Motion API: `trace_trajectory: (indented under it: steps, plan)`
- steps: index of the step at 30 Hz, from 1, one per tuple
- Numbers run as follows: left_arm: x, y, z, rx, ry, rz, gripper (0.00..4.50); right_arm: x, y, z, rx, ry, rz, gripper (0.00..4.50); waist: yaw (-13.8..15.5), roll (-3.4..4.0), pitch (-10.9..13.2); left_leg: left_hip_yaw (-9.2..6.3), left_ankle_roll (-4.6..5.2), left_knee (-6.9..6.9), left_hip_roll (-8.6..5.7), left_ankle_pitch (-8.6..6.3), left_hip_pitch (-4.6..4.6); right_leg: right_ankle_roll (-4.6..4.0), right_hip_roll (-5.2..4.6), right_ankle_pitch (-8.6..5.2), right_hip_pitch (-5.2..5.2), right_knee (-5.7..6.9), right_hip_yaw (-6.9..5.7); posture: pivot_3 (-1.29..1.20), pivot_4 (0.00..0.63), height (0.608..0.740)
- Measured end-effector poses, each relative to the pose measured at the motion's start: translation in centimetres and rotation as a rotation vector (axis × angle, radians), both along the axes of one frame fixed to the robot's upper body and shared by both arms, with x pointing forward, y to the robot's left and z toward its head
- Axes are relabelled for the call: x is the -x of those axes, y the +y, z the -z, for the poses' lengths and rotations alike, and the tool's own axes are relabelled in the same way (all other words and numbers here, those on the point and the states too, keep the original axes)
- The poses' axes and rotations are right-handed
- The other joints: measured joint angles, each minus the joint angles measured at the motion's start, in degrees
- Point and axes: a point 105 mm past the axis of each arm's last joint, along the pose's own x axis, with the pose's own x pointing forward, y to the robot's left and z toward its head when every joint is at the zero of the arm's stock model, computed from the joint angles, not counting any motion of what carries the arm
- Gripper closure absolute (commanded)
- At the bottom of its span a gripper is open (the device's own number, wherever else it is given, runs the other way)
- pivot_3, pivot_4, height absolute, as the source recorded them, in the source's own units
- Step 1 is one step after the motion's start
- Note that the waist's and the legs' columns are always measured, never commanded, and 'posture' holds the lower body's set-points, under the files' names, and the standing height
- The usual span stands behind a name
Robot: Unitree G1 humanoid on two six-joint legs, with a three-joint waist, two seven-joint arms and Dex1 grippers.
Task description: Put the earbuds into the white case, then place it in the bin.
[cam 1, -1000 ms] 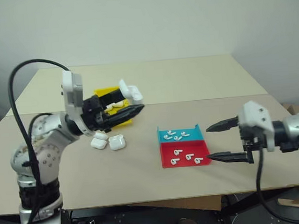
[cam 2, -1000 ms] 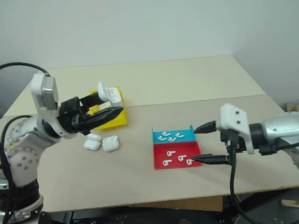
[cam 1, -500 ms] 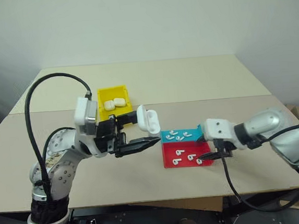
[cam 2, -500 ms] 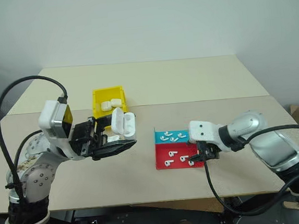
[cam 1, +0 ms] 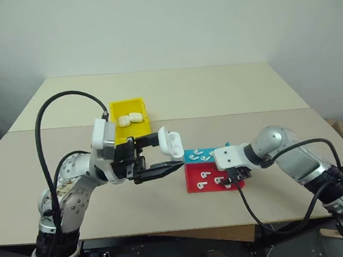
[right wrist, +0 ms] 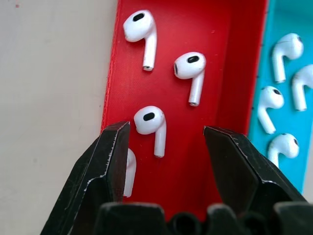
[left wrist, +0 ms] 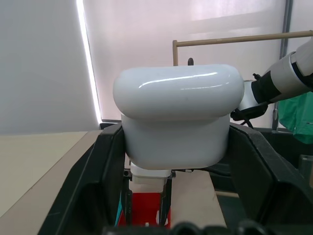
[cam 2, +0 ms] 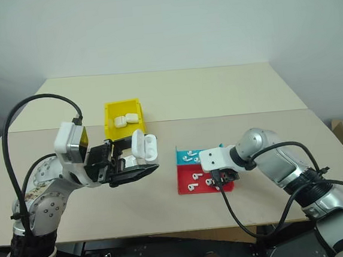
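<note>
Right wrist view: glossy round-headed earbuds (right wrist: 150, 128), ridged red tray (right wrist: 222, 73).

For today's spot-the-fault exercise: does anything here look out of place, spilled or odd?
Nothing stands out. The tiny glossy white earbuds lie loose but inside the shallow red tray and shallow teal tray, and two white cases sit in the bright yellow plastic bin.
</note>
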Motion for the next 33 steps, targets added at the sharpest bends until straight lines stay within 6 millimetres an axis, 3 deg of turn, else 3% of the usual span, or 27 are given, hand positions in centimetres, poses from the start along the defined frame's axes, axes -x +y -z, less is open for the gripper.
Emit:
trace_trajectory:
  steps: [7,10,15,28,33]
  plan:
    - [0.3,0.3,0.3,-0.02,0.001,-0.028,1.69,0.0,0.5,0.5,0.022,-0.004,-0.031,1.62,0.0,0.0,0.0,0.0,0.0,0.0,0.01,0.0,0.02,0.0,0.0,0.0,0.01,0.0,0.0,0.0,0.15,0.74]
    - [0.5,0.3,0.3,-0.026,-0.004,-0.04,1.69,0.0,0.6,0.6,0.029,-0.003,-0.043,2.2,-0.1,0.0,0.0,0.0,0.0,0.0,0.01,0.0,0.04,0.0,0.0,0.0,0.03,0.01,-0.01,0.0,0.15,0.74]
    - [0.8,0.4,0.1,-0.03,-0.015,-0.042,1.69,-0.1,0.8,0.7,0.032,-0.003,-0.054,3.8,0.0,0.0,0.0,0.0,0.0,0.0,0.01,0.0,0.09,-0.01,0.0,0.01,0.08,0.01,-0.01,0.0,0.15,0.74]
    - [1.0,0.4,0.1,-0.026,-0.008,-0.033,1.69,-0.5,1.0,0.4,-0.035,0.005,0.035,3.8,0.0,0.0,0.0,0.0,0.0,0.0,0.01,0.0,0.05,-0.01,0.0,0.01,0.04,0.0,-0.01,0.0,0.15,0.74]
    - [0.3,0.5,-0.2,-0.019,0.003,-0.027,1.69,0.3,1.1,-3.1,-0.264,-0.005,0.151,3.8,0.3,0.0,0.0,-0.03,0.0,-0.02,0.01,0.0,-0.06,-0.01,0.0,0.01,-0.02,-0.02,-0.05,0.0,0.15,0.74]
